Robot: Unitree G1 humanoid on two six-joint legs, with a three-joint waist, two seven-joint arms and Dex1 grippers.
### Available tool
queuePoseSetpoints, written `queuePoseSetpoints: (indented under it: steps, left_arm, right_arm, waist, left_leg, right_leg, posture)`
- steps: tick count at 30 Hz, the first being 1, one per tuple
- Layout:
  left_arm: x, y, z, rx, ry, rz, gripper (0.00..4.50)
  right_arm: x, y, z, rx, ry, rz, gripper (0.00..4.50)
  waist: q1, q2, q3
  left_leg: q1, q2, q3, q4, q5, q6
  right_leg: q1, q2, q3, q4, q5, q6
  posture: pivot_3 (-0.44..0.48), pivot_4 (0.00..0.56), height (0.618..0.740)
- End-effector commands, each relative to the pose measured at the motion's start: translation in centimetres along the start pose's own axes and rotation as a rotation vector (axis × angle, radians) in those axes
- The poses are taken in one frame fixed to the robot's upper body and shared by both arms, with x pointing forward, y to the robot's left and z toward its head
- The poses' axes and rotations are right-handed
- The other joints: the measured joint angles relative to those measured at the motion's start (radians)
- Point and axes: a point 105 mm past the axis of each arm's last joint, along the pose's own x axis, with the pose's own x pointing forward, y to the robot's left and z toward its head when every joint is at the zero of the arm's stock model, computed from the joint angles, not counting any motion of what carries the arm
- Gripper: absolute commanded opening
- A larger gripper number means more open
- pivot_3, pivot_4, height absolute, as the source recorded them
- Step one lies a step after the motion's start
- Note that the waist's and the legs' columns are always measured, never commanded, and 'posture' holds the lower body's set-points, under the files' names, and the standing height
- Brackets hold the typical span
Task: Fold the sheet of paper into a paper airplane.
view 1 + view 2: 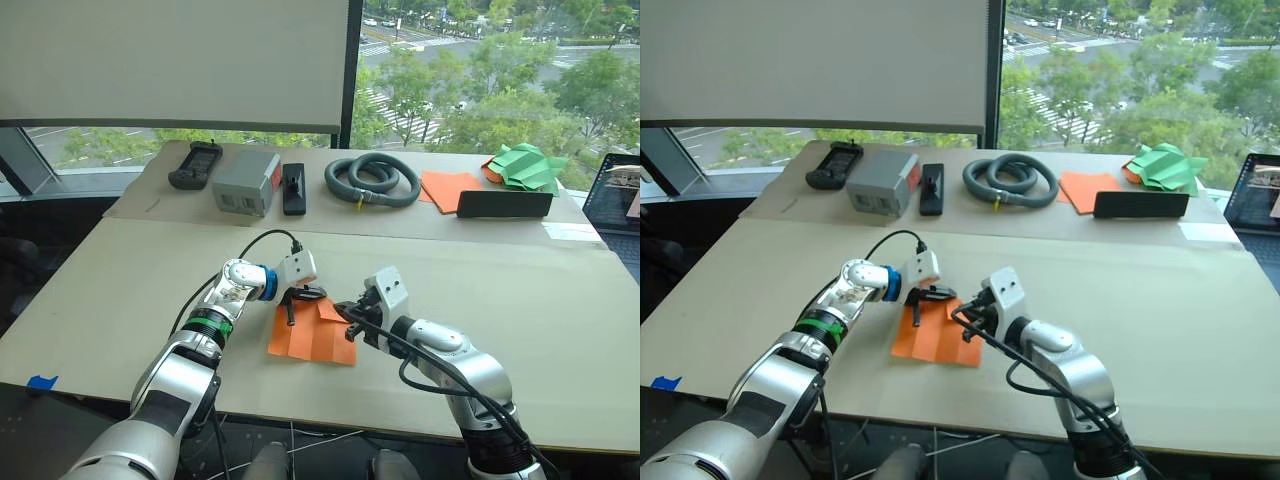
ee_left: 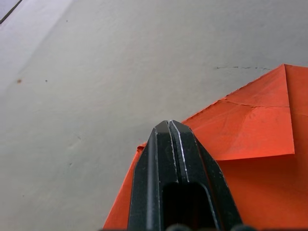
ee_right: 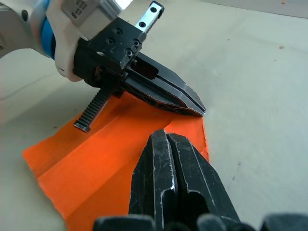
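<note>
We see the sheet of paper (image 1: 312, 335) lying flat on the near part of the table (image 1: 560, 330), between the two arms. It is partly folded: a triangular flap lies turned over one corner, and a long crease runs across the sheet.

Our left gripper (image 1: 305, 295) points down at the sheet's far edge, its two black fingers pressed together with nothing between them; in the left wrist view the fingertips (image 2: 169, 130) sit over the edge beside the folded flap. Our right gripper (image 1: 347, 312) reaches in from the other side, fingers likewise closed and empty, its tip over the sheet's right edge. In the right wrist view the two grippers' tips lie near each other, just apart, above the same corner.

Along the back of the table stand a black handheld device (image 1: 195, 164), a grey box (image 1: 246, 183), a slim black object (image 1: 293, 188), a coiled grey hose (image 1: 372, 180), an orange paper stack (image 1: 447, 187) behind a black bar (image 1: 504, 204), and green paper shapes (image 1: 524, 165).
</note>
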Motion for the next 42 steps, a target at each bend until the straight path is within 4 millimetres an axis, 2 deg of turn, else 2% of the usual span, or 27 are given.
queuePoseSetpoints:
  steps: [1,2,6,9,13,16,21,25,30,38,41,42]
  left_arm:
    - [-0.7,0.4,0.5,0.014,-0.013,0.018,0.00]
    - [-0.8,0.4,0.6,0.015,-0.015,0.019,0.00]
    - [-1.5,0.2,0.8,0.012,-0.033,0.044,0.00]
    - [-2.0,0.4,0.6,-0.005,-0.030,0.072,0.00]
    - [-3.0,0.7,0.4,-0.062,-0.054,0.123,0.00]
    - [-4.7,1.1,0.6,-0.150,-0.118,0.188,0.00]
    - [-8.7,1.6,0.1,-0.375,-0.240,0.320,0.00]
    - [-10.0,0.7,0.1,-0.527,-0.321,0.314,1.21]
    - [-9.9,0.7,-0.8,-0.666,-0.339,0.325,2.78]
    - [-7.1,0.3,-1.9,-0.804,-0.311,0.279,2.78]
    - [-6.5,0.2,-2.5,-0.807,-0.279,0.276,2.78]
    - [-6.3,0.2,-2.6,-0.801,-0.271,0.276,2.53]
  right_arm:
    - [0.8,0.3,0.7,-0.054,-0.023,0.016,0.04]
    - [1.0,0.3,0.7,-0.052,-0.023,0.016,0.04]
    - [3.0,-1.1,-2.0,-0.112,0.106,-0.022,0.04]
    - [3.5,-0.6,-3.4,-0.137,0.170,0.013,0.04]
    - [4.1,-0.1,-4.0,-0.167,0.193,0.039,0.04]
    - [4.5,0.0,-4.4,-0.183,0.212,0.045,0.04]
    - [4.5,-0.3,-4.5,-0.175,0.217,0.032,0.04]
    - [4.5,-0.4,-4.8,-0.177,0.225,0.030,0.00]
    - [4.5,-0.5,-4.8,-0.181,0.228,0.024,0.00]
    - [4.5,-0.8,-4.4,-0.189,0.221,0.006,0.00]
    - [4.5,-0.8,-4.4,-0.189,0.220,0.003,0.00]
    - [4.5,-0.8,-4.3,-0.188,0.218,0.000,0.00]
  waist:
    - [-0.001,0.000,0.000]
    - [0.000,0.000,0.001]
    - [0.000,0.001,0.002]
    - [0.001,0.001,0.002]
    - [-0.002,0.001,0.002]
    - [-0.014,0.002,0.002]
    - [-0.027,0.002,0.002]
    - [-0.022,0.002,0.002]
    - [-0.019,0.001,0.002]
    - [-0.019,0.001,0.001]
    - [-0.020,0.001,0.001]
    - [-0.020,0.001,0.001]
  left_leg:
    - [0.000,0.000,0.000,0.000,0.002,0.003]
    - [0.000,0.000,0.000,0.000,0.004,0.006]
    - [0.000,0.000,0.000,0.000,0.004,0.007]
    - [0.000,0.000,0.000,-0.001,0.004,0.007]
    - [0.002,0.000,-0.001,-0.001,0.004,0.007]
    - [0.002,0.000,-0.001,-0.001,0.004,0.007]
    - [0.005,0.000,-0.002,-0.005,0.004,0.007]
    - [0.007,0.000,-0.002,-0.007,0.004,0.007]
    - [0.007,0.000,-0.002,-0.006,0.000,0.000]
    - [0.007,0.000,-0.002,-0.006,0.000,0.000]
    - [0.007,0.000,-0.002,-0.006,0.000,0.000]
    - [0.007,0.000,-0.002,-0.006,0.000,0.000]
  right_leg:
    - [0.000,0.000,0.000,0.001,0.000,0.000]
    - [-0.001,0.000,0.000,0.001,0.000,0.000]
    - [-0.002,0.000,0.001,0.001,0.000,0.000]
    - [-0.002,0.001,0.001,0.001,0.000,-0.001]
    - [-0.001,0.001,0.001,0.001,0.000,-0.001]
    - [-0.001,0.001,0.002,0.002,0.000,-0.001]
    - [-0.001,0.001,0.003,0.002,0.000,-0.001]
    - [-0.001,0.001,0.003,0.003,-0.001,-0.002]
    - [-0.001,0.001,0.002,0.002,-0.001,-0.002]
    - [-0.001,0.002,0.002,0.003,-0.001,-0.002]
    - [-0.001,0.002,0.002,0.003,-0.001,-0.002]
    - [-0.001,0.002,0.002,0.002,-0.001,-0.002]
  posture:
    - [0.000,0.150,0.702]
    - [0.000,0.150,0.702]
    - [0.000,0.150,0.702]
    - [0.000,0.150,0.702]
    - [0.000,0.150,0.702]
    - [0.000,0.150,0.702]
    - [0.000,0.150,0.702]
    - [0.000,0.150,0.702]
    - [0.000,0.150,0.702]
    - [0.000,0.150,0.702]
    - [0.000,0.150,0.702]
    - [0.000,0.150,0.702]
